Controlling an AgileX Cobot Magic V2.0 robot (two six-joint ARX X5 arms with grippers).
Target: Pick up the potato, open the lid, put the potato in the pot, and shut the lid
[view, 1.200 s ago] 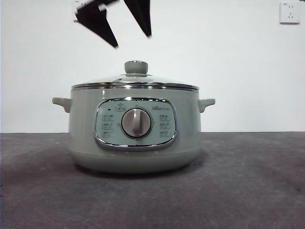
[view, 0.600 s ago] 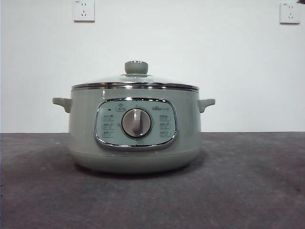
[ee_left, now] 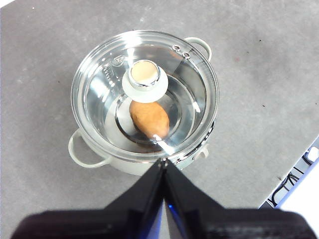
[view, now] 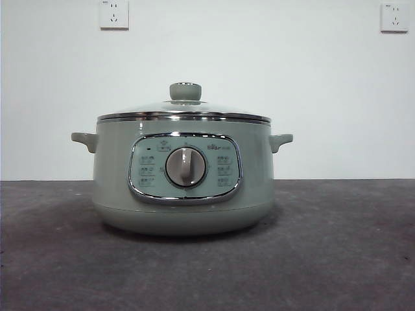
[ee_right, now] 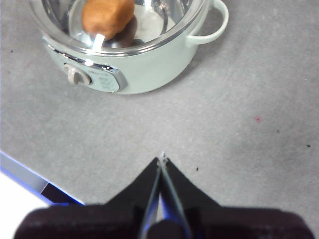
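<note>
- the pot (view: 183, 178) stands on the grey desk (view: 337, 246), its front dial facing the low camera.
- the lid (ee_left: 144, 94) sits closed on the pot's rim.
- the potato (ee_left: 149, 119) lies inside the pot, seen through the glass.
- the left gripper (ee_left: 163, 163) hangs above the pot, jaws pressed together, holding nothing.
- the right gripper (ee_right: 162, 161) is over bare desk beside the pot, jaws closed and empty.

Pale green pot (view: 117, 188) with shiny silver frame and round silver dial (view: 185, 167). Clear glass lid (ee_left: 104, 97), silver rim, pale green knob (view: 185, 91). Orange-brown potato (ee_left: 149, 119). Dark grey speckled table (view: 337, 246). White wall (view: 292, 78), white sockets (view: 114, 14). Black jaws on both grippers.
</note>
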